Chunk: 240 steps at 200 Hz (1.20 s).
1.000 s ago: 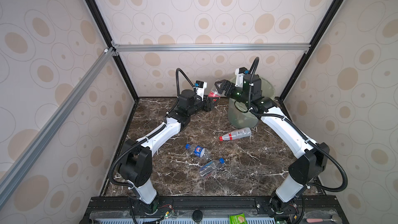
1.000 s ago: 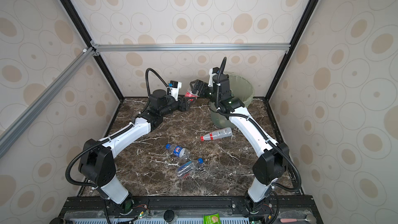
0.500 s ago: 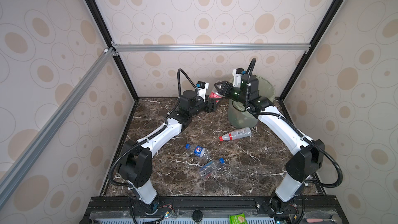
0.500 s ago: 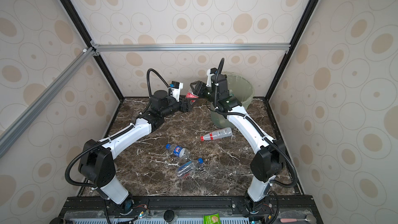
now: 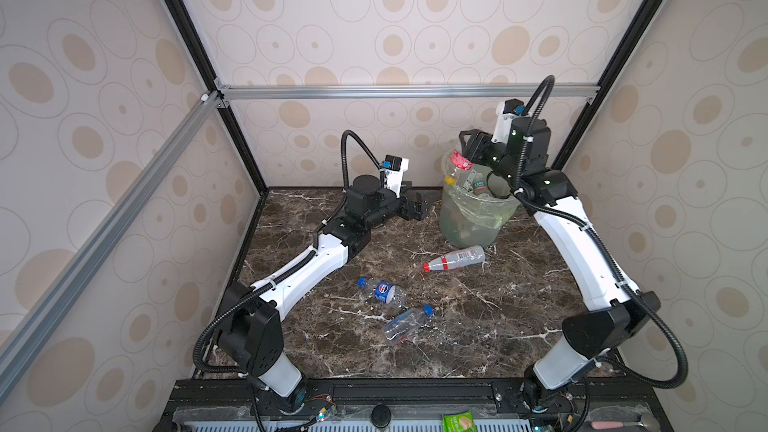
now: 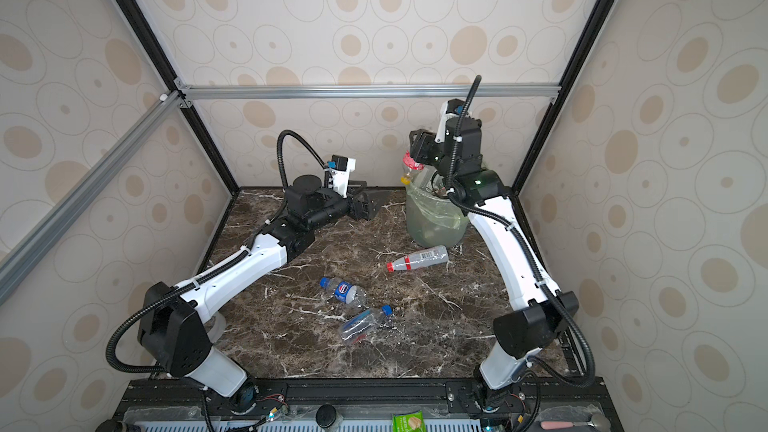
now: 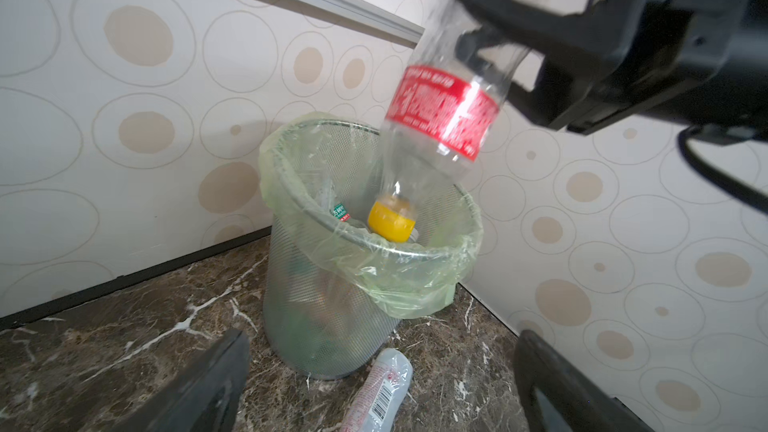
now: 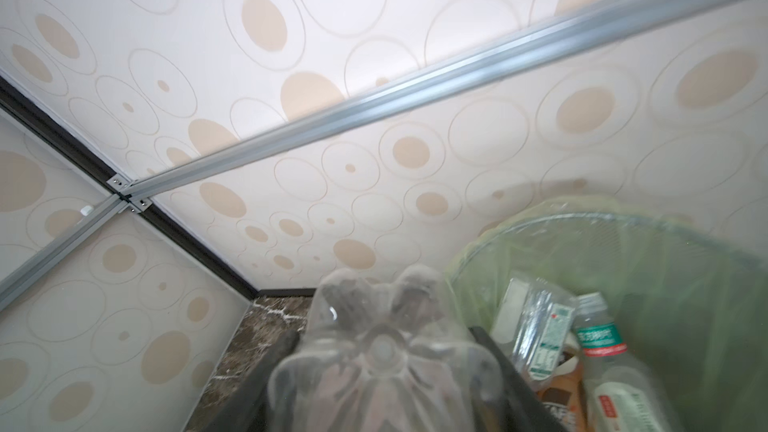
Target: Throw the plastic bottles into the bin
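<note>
While the right gripper (image 5: 468,145) clamps the bottle (image 7: 440,118) by its base, cap down over the bin (image 7: 415,280) rim, it should centre over the mouth before letting go. The left gripper (image 5: 419,203) is spread apart and empty beside the bin.

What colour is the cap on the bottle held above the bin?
The cap is yellow, clearest in the left wrist view.

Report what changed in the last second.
The left gripper opened, releasing the yellow-capped bottle; the right gripper closed on its base and carried it up and to the right in both top views, so it hangs cap-down over the bin. Unmoved: the bin, the red-capped bottle and both blue-capped bottles on the table.
</note>
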### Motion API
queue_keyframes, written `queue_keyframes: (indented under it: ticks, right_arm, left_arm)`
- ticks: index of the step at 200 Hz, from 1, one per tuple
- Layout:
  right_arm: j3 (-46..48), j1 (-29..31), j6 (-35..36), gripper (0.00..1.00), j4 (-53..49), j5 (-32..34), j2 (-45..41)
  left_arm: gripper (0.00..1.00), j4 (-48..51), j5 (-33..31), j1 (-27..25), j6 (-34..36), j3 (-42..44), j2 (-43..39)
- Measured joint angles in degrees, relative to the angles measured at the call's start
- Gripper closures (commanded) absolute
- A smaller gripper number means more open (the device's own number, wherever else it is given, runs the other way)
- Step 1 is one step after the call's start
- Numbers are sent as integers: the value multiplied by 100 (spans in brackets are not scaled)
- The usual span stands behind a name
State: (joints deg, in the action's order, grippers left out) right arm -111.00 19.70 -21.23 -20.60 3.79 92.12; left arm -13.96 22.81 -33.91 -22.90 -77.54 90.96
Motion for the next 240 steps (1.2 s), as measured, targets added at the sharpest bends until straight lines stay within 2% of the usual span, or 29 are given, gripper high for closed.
queue_keyframes:
  ticks: [45, 75, 98, 121, 139, 167, 220, 240]
  right_arm:
    - [645, 20, 1154, 64, 844, 1311, -1611]
    - [686, -24, 1622, 57, 1397, 1871, -1812]
    - [597, -151, 1655, 43, 1432, 1934, -1272]
    - [614, -258, 1596, 13, 1158, 1897, -407]
    - [824, -291, 1521, 0, 763, 1770, 125]
    - [994, -295, 1486, 1, 267, 1585, 203]
    - [778, -295, 1440, 0, 101, 1340, -533]
    - [1023, -297, 1388, 1, 61, 1244, -807]
  left_arm:
    - [1, 131, -17, -116, 63, -37, 0]
    - [1, 166, -22, -131, 72, -59, 0]
    - [1, 190, -24, -162, 72, -61, 11]
    - [1, 262, -48, -208, 96, -61, 33]
    - [1, 389, -118, -223, 177, -61, 37]
    - [1, 647, -208, -225, 369, -83, 76]
    - [1, 1056, -236, -256, 710, -94, 426]
    - [1, 1180, -238, -313, 844, -92, 575]
